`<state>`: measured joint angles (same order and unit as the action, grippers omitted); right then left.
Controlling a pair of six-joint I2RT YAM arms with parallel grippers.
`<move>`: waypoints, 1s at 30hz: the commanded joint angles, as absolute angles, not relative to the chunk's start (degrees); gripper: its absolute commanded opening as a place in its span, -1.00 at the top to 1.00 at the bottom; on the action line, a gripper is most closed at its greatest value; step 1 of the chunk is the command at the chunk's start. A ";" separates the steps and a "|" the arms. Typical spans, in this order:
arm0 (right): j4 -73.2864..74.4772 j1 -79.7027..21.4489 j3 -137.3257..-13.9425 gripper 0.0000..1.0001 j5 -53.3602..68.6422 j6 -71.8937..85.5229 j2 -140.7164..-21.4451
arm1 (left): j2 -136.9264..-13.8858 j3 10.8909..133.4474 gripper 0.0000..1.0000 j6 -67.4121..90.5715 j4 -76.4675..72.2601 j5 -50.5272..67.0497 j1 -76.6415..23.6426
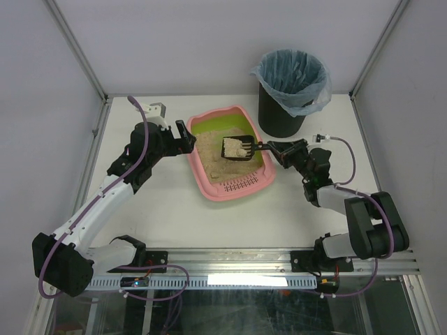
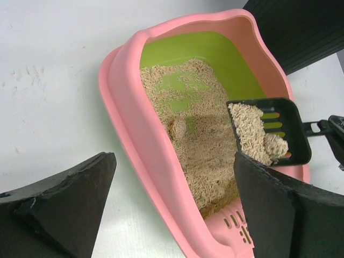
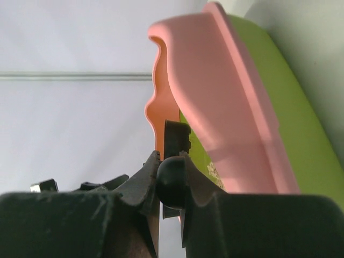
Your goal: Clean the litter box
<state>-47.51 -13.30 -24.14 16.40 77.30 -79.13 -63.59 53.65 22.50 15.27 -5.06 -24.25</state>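
The litter box (image 2: 129, 123) sits mid-table (image 1: 174, 202), its grille (image 1: 241, 185) at the near end. The bin (image 1: 279, 115) stands behind it to the right. A scoop (image 1: 236, 149) carrying litter (image 2: 199, 145) hangs over the box's inside, its handle crossing the right rim into the closed right gripper (image 1: 271, 146). The left gripper (image 1: 188, 137), jaws spread, is just beside the left rim.

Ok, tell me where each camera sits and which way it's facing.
Top external: above and behind the bases, looking down on table, litter box and bin; both arms show, left hand open, right hand shut on the scoop.
Left wrist: on the left arm, looking down into the box; its two fingers frame the bottom corners.
Right wrist: low beside the box, facing its pink rim; its fingers clamp the scoop handle.
Shared: top and left wrist both show litter in the scoop, over the box.
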 commanded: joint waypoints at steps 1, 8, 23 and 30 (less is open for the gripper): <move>-53.05 -12.06 -26.78 1.00 20.08 79.64 -79.31 | -62.60 55.91 -0.93 22.08 13.61 -6.11 -23.66; -50.31 -12.07 -27.10 1.00 18.84 78.54 -78.63 | -62.01 55.67 -0.94 22.68 13.74 -6.98 -23.65; -47.05 -11.60 -28.27 1.00 17.13 76.85 -75.74 | -61.30 54.74 -0.95 21.70 13.36 -8.40 -23.67; -46.47 -11.60 -28.04 1.00 17.30 76.46 -74.97 | -61.35 54.46 -0.96 21.79 12.99 -8.06 -23.71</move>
